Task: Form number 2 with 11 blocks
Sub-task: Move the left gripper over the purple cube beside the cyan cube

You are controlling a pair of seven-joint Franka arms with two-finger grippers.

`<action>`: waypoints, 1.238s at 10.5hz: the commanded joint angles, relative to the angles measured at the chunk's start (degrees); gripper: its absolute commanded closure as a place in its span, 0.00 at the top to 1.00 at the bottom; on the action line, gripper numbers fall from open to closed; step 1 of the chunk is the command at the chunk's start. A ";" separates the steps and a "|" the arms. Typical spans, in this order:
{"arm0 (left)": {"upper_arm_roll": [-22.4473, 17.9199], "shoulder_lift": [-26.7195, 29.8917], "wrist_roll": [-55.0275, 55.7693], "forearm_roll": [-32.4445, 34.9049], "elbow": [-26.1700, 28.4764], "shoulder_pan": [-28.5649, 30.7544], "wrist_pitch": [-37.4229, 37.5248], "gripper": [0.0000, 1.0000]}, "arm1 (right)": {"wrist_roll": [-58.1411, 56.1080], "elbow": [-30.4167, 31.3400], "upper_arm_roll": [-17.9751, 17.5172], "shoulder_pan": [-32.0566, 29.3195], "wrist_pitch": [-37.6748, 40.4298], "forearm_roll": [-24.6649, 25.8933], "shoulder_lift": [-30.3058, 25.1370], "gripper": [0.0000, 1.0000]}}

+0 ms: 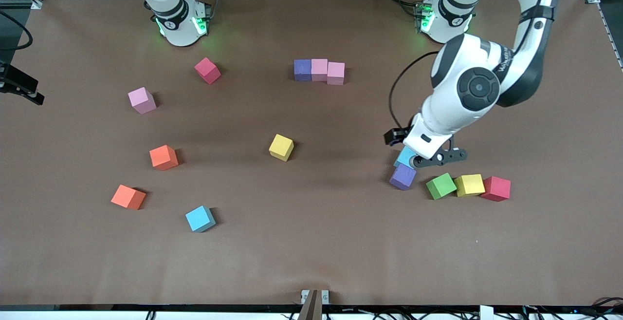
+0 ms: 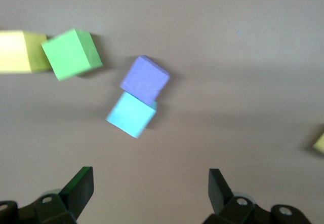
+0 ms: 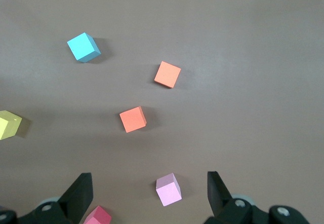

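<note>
My left gripper (image 1: 422,158) (image 2: 151,183) hangs open and empty over the table, just short of a sky-blue block (image 1: 405,157) (image 2: 130,114). That block touches a purple block (image 1: 403,177) (image 2: 145,78). Beside them lie a green block (image 1: 441,186) (image 2: 71,53) and a yellow block (image 1: 469,184) (image 2: 17,51). A purple block (image 1: 302,69) and two pink blocks (image 1: 319,69) (image 1: 336,73) form a touching row near the bases. My right gripper (image 3: 150,186) is open, high over a loose pink block (image 1: 142,100) (image 3: 168,189); the front view shows only part of it, at the left edge.
Two orange blocks (image 1: 164,157) (image 1: 128,197), a sky-blue block (image 1: 200,218) and a yellow block (image 1: 281,147) lie scattered toward the right arm's end. One crimson cube (image 1: 208,70) sits near the right arm's base. Another crimson cube (image 1: 496,188) touches the yellow block beside the green one.
</note>
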State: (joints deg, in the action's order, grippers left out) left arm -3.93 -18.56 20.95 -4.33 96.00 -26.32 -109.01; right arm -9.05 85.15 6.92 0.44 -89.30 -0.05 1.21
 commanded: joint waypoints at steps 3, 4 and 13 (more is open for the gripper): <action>2.43 -7.87 -8.79 10.57 0.23 1.26 -4.95 1.00 | 0.44 0.01 -0.33 -0.62 0.18 -1.00 -0.25 1.00; 2.70 -10.07 -12.65 10.57 0.15 2.40 -7.85 1.00 | 0.53 0.01 -0.33 -0.62 0.18 -1.00 -0.16 1.00; 2.70 -18.26 -18.66 7.06 0.15 2.15 -21.41 1.00 | 0.44 0.10 -0.33 -0.62 0.09 -0.92 -0.07 1.00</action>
State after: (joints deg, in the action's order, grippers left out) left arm -1.38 -35.78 4.18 4.06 96.54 -24.66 -128.86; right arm -9.05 85.19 6.94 0.44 -89.31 -0.07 1.35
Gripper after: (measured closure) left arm 0.000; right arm 0.000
